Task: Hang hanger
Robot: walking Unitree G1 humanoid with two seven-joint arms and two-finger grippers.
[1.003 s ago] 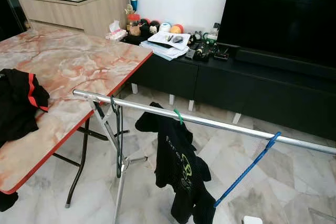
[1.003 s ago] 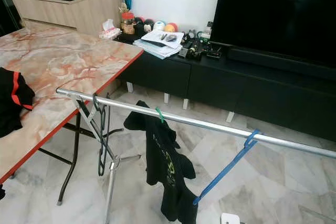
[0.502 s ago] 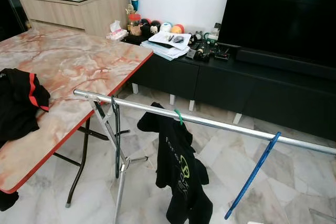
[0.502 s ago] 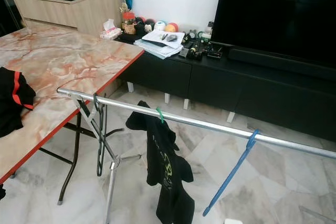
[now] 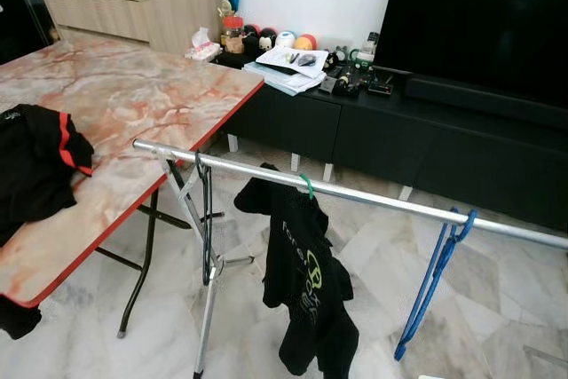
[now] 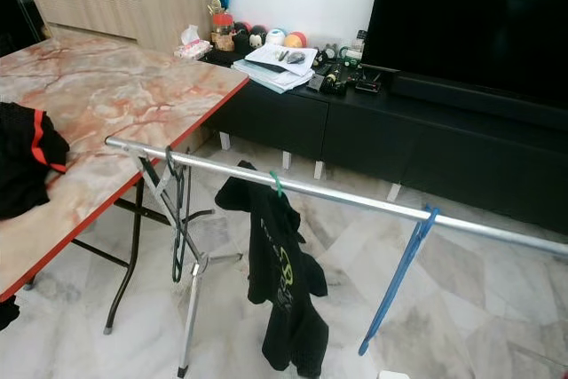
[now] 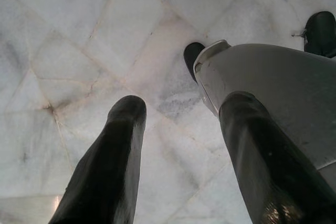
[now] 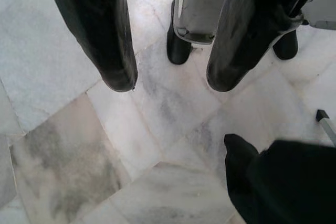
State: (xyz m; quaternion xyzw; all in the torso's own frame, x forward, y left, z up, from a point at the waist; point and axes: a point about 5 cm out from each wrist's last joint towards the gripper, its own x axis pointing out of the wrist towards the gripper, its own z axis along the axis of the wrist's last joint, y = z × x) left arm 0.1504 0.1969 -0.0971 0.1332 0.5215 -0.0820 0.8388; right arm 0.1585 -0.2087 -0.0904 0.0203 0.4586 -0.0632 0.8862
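Pale marble floor tiles (image 5: 497, 326) spread under one silver clothes rail (image 5: 373, 199) that crosses the room in front of a long black TV cabinet (image 5: 426, 144). Three hangers sit on that rail: one black hanger (image 5: 205, 219) near its left end, bare and hanging by the rail's stand; one green hanger (image 5: 306, 185) further along, carrying a black T-shirt (image 5: 306, 281) with a green print; and one blue hanger (image 5: 435, 277) to the right, hooked over the rail and hanging down empty, well apart from the shirt. To the left stands one folding table (image 5: 133, 104) with a pink marble-pattern top, and a black garment with red trim (image 5: 35, 166) lies on it. The left gripper (image 7: 178, 145) points at the floor with its two black fingers spread wide and nothing between them; the right gripper (image 8: 170, 72) likewise points at the tiles, fingers apart and empty, with the hem of the black shirt just beyond it. The blue hanger is up on the rail, touching neither gripper's fingers.
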